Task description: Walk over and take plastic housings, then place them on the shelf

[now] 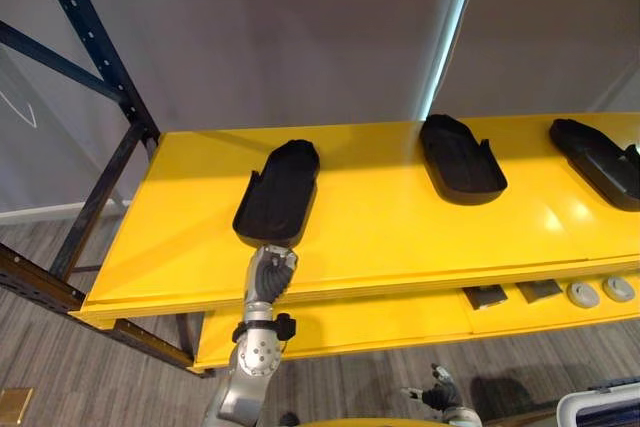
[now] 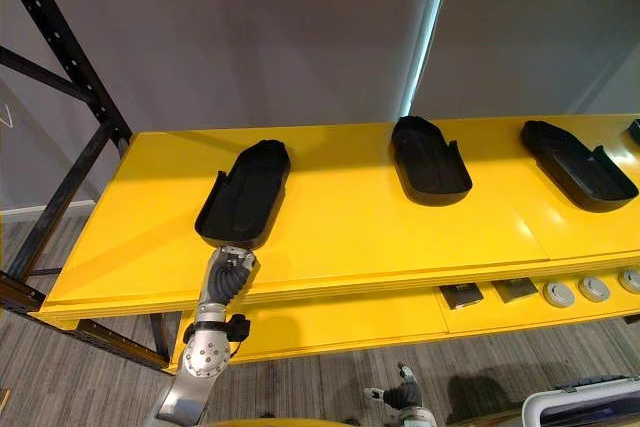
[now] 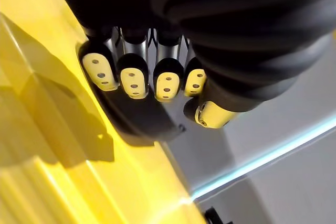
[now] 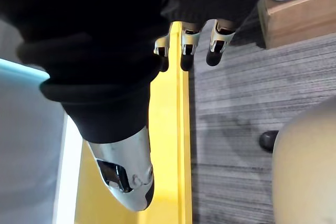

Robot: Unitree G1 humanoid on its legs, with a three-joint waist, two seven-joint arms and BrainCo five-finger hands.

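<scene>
Four housings [image 2: 430, 159] are lying well apart on the shelf [image 2: 360, 227], each a long, shallow shell of matte black plastic. The shelf boards are shining smooth yellow. The left hand [image 2: 228, 275] is touching the near end of the left housing [image 2: 243, 194], arm stretched upward, fingers curled together, gripping nothing. The right hand [image 1: 437, 394] is hanging low before the shelf, fingers relaxed.
</scene>
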